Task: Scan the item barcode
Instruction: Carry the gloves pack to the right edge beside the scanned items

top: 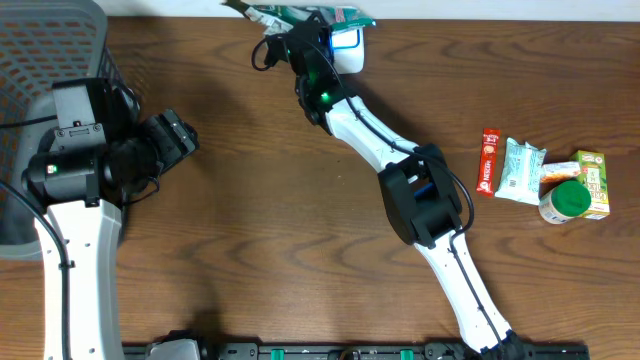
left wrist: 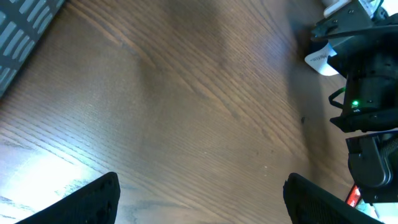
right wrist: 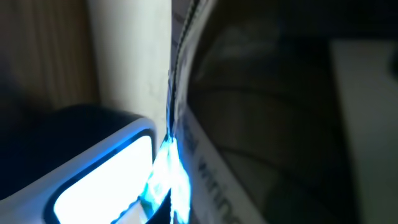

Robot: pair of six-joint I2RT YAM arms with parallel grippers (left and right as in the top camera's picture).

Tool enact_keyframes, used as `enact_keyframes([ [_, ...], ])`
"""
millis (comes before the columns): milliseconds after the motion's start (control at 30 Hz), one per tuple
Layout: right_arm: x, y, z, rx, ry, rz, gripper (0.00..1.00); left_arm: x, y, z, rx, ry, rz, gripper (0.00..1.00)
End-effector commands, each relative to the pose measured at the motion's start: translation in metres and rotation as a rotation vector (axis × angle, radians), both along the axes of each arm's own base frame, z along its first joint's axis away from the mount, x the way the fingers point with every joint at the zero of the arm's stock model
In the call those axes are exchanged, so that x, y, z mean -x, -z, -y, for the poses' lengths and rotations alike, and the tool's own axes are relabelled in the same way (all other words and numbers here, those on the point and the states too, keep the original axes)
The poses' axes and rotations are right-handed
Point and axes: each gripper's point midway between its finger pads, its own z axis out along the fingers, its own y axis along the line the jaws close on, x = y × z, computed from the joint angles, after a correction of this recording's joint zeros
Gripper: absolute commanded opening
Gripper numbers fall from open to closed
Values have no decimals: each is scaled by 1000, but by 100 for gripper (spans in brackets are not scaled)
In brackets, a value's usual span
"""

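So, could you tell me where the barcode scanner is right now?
In the overhead view the scanner sits at the far edge of the table, near the middle, right beside the right gripper and the green packet it holds.

We've got two matching arms here. The left arm (top: 75,270) has a long white link topped by chunky black motor housings, with a thin black cable (top: 57,255) running along the white. The right arm (top: 365,135) is white as well, with a bulky black elbow joint (top: 420,195) and a green light (top: 325,97) glowing near the wrist. On the left gripper (left wrist: 199,202), the fingers (left wrist: 93,200) are matte black.
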Motion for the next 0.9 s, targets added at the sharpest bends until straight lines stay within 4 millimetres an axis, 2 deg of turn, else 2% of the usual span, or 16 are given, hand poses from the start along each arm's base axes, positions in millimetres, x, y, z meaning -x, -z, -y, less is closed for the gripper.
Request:
enact_keyframes([
  [0,-3,8,5,-78,26,-6,8,-1,0,-2,-10,1,1,85],
  [333,-3,8,6,-157,43,-2,8,-1,0,-2,-11,2,1,85],
  [400,-3,8,6,-189,50,2,1,-1,0,-2,-10,1,1,85],
  [467,-4,4,6,-228,57,18,1,-1,0,-2,-10,1,1,86],
  [600,-6,-30,9,-346,86,125,1,-1,0,-2,-11,2,1,85],
  [867,6,-91,19,-460,119,151,1,-1,0,-2,-10,1,1,85],
])
